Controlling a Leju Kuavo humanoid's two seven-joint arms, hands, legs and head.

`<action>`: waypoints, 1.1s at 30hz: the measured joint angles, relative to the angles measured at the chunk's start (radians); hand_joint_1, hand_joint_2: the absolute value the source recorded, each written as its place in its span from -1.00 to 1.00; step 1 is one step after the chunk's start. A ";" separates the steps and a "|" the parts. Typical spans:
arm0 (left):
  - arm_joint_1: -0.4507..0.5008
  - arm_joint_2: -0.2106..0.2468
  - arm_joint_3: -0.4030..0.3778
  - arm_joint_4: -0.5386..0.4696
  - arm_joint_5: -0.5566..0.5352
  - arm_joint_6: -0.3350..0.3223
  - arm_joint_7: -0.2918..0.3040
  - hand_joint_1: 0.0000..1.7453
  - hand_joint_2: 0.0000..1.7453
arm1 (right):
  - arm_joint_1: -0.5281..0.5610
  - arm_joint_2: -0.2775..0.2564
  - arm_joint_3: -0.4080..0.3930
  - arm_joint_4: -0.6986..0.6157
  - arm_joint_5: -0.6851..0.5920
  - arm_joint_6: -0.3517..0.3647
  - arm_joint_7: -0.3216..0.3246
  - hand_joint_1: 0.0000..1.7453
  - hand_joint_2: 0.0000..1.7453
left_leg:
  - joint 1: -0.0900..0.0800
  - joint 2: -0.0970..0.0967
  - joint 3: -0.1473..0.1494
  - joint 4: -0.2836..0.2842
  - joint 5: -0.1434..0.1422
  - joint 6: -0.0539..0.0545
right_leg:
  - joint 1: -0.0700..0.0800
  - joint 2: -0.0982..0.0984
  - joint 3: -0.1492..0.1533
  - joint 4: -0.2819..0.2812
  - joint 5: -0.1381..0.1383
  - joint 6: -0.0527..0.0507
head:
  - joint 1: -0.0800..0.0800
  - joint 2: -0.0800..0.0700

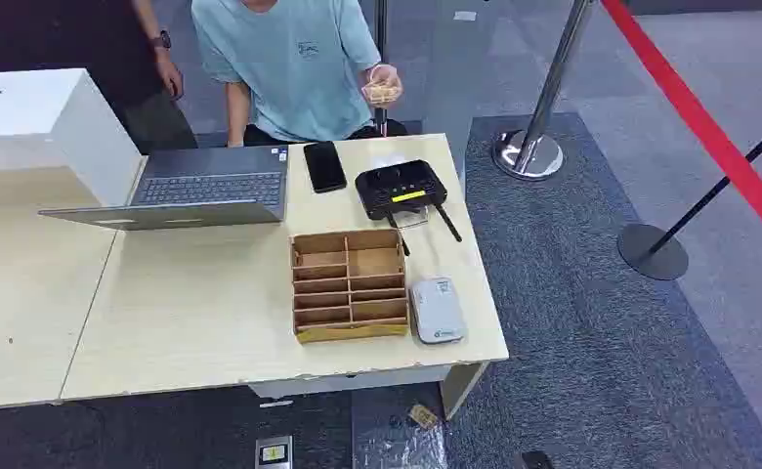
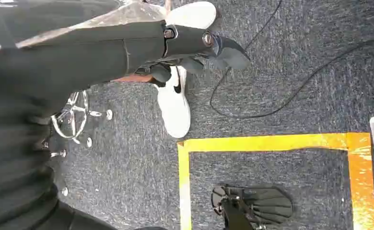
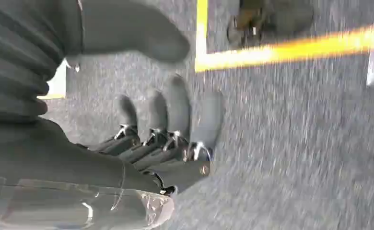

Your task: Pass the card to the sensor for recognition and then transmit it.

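Both hands hang over grey carpet: the left hand (image 2: 209, 50) has curled fingers holding nothing, the blurred right hand (image 3: 170, 129) has fingers spread. On the worktop (image 1: 201, 322), the sensor (image 1: 437, 310) lies beside the wooden organizer (image 1: 349, 285).

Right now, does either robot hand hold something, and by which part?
Nothing is held. The left hand and the right hand both hang over the carpet with nothing in them.

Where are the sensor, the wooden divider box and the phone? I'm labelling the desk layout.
black sensor (image 1: 401, 188), head view, on its top face near the yellow strip.
wooden divider box (image 1: 349, 284), head view, on its middle partitions.
black phone (image 1: 324, 166), head view, on the middle of its dark screen.
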 joint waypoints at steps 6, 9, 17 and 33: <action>0.000 0.000 -0.001 0.000 0.000 -0.002 0.000 -1.00 1.00 | -0.001 -0.043 -0.006 0.000 -0.096 -0.138 -0.041 -1.00 1.00 | 0.000 0.000 0.000 0.000 0.000 0.000 | 0.000 0.000 0.000 0.000 0.000 0.000 | 0.000 0.000; 0.000 0.000 -0.001 0.000 0.000 -0.005 -0.003 -1.00 1.00 | -0.002 -0.078 -0.018 -0.001 -0.157 -0.183 -0.100 -1.00 1.00 | -0.001 0.000 0.000 0.000 0.000 0.000 | -0.002 0.000 0.000 0.000 0.000 0.001 | 0.000 0.000; 0.000 0.000 -0.002 0.000 -0.006 -0.015 -0.008 -1.00 1.00 | -0.007 -0.203 -0.094 -0.010 -0.109 -0.310 -0.119 -1.00 1.00 | -0.003 0.000 0.000 0.000 0.000 0.000 | -0.003 0.000 0.000 0.000 0.001 0.001 | 0.000 0.000; 0.000 0.001 -0.019 0.000 -0.006 -0.026 0.000 -1.00 1.00 | -0.044 -0.248 -0.556 -0.125 0.592 -0.321 -0.094 -1.00 1.00 | -0.003 -0.001 0.000 0.001 0.001 0.001 | -0.003 -0.001 0.001 0.000 0.001 0.002 | 0.000 0.000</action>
